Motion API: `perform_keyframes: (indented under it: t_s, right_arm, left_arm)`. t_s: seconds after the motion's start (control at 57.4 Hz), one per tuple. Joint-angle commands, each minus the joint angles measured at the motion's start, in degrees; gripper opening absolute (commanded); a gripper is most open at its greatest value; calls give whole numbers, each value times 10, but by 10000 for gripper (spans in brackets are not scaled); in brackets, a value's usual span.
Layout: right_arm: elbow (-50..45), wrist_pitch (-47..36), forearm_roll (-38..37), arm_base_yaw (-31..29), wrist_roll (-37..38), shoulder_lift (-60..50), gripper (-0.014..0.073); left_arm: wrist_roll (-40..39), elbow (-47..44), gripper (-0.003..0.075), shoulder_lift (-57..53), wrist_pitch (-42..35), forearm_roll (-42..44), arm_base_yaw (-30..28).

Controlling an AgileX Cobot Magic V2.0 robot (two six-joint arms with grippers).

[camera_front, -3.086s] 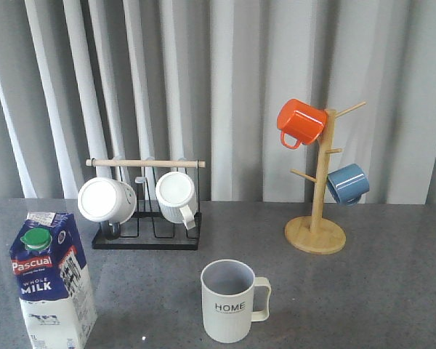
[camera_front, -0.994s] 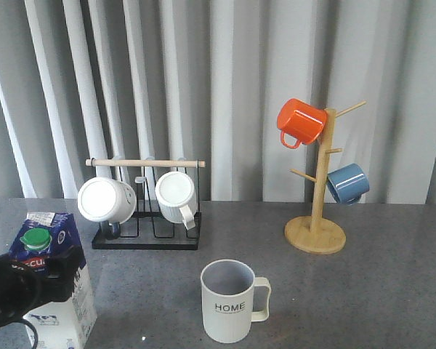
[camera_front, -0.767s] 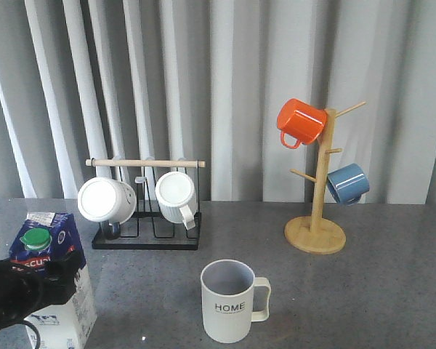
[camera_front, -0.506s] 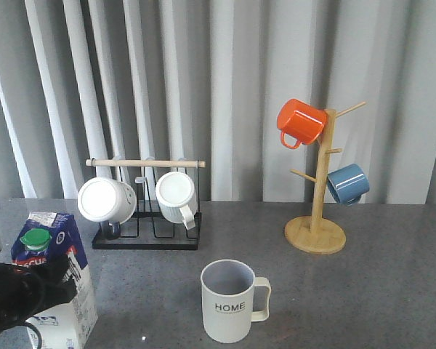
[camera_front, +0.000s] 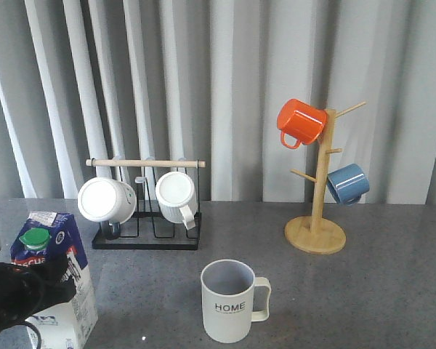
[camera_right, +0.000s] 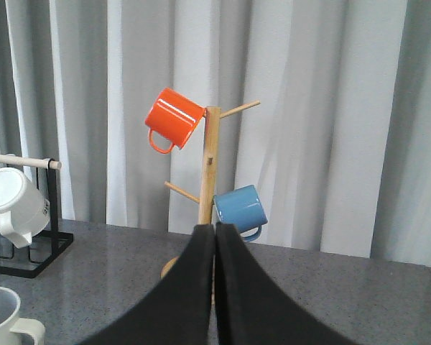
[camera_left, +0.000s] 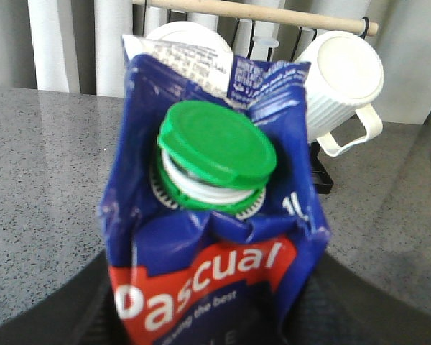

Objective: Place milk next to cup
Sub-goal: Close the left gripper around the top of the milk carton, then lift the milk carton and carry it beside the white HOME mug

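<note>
Milk well left of cup

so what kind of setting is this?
Probably a staged lab tabletop dressed as a kitchen: a plain grey curtain backdrop, a grey speckled table, and a mug tree and mug rack set out as props.

Pale grey pleated curtains hang behind a speckled grey table.

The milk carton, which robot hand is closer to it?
The left. The left gripper is wrapped around the milk carton, its jaws squeezing the carton's sides. The right gripper is shut on nothing, facing the wooden mug tree.
</note>
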State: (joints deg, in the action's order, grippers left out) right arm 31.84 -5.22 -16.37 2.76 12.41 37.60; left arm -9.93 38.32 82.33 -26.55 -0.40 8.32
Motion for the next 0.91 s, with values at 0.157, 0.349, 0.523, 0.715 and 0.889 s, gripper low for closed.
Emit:
perform_keyframes:
  t_s: [0.157, 0.349, 0.523, 0.715, 0.889]
  right_arm:
    - [14, -40, -5, -2, -4, -1, -10]
    - [14, -40, -5, -2, -4, -1, -10]
    - [14, -40, -5, -2, -4, -1, -10]
    - [14, -40, -5, -2, -4, -1, -10]
    - [14, -40, -5, -2, -4, -1, -10]
  left_arm:
    - [-41, 17, -8, -44, -98, -31, 18]
    - [195, 17, -7, -92, -196, -213, 113]
    - [455, 53, -7, -90, -230, -469, 234]
    - [566, 98, -7, -54, -226, -589, 297]
    - [504, 123, -7, 0, -224, -588, 335]
